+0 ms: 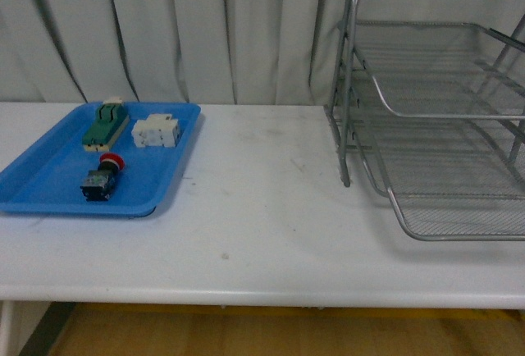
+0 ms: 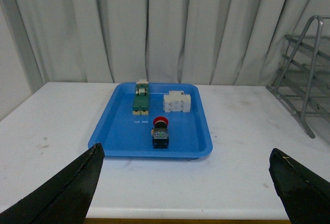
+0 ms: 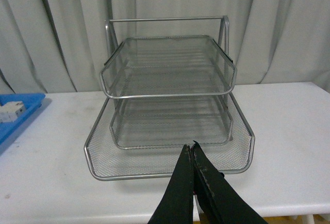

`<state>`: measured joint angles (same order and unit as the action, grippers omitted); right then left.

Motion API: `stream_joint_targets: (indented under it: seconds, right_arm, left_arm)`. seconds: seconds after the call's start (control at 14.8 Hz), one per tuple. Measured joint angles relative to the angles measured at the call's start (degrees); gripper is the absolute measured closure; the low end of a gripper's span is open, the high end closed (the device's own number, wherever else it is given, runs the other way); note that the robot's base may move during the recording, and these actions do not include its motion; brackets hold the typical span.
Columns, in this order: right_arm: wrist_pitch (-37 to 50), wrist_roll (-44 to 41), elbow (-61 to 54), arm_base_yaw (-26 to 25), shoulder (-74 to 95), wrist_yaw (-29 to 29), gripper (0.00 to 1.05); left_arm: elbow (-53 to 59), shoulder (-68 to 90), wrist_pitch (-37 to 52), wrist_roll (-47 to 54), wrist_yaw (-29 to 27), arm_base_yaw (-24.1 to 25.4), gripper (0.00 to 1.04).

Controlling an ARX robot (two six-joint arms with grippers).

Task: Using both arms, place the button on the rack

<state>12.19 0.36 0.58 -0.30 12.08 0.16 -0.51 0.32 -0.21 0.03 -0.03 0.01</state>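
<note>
Looks head-on at the rack (image 3: 167,96), standing on the white table (image 3: 289,131) with its tray fronts toward the camera. Shows three wire-mesh trays stacked inside a tube frame, the lowest reaching nearest. Shows the right gripper (image 3: 189,149) close in the foreground, its black fingers (image 3: 178,188) pressed together, tips overlapping the lowest tray's front rim; contact impossible to tell. Catches a corner of a blue tray (image 3: 28,105) on the same table, well apart from the rack, with a white block (image 3: 10,111) lying in it. Ends in pale pleated curtain (image 3: 278,28) behind everything.
</note>
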Motion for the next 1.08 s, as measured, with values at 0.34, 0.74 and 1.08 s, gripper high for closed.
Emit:
stream_joint_targets:
  seconds: [0.34, 0.74, 1.08]
  right_arm:
    - [-1.2, 0.0, 0.0, 0.0, -1.2, 0.0, 1.03]
    - [-12.4, -0.2, 0.1, 0.0, -11.9, -0.2, 0.74]
    - [-12.4, -0.2, 0.1, 0.0, -11.9, -0.2, 0.12]
  left_arm:
    - [0.0, 0.0, 0.0, 0.0, 0.0, 0.0, 0.07]
    - [-2.1, 2.1, -7.0, -1.8, -4.1, -1.9, 0.07]
    - [-14.6, 45.4, 14.8, -4.4, -1.5, -3.3, 0.07]
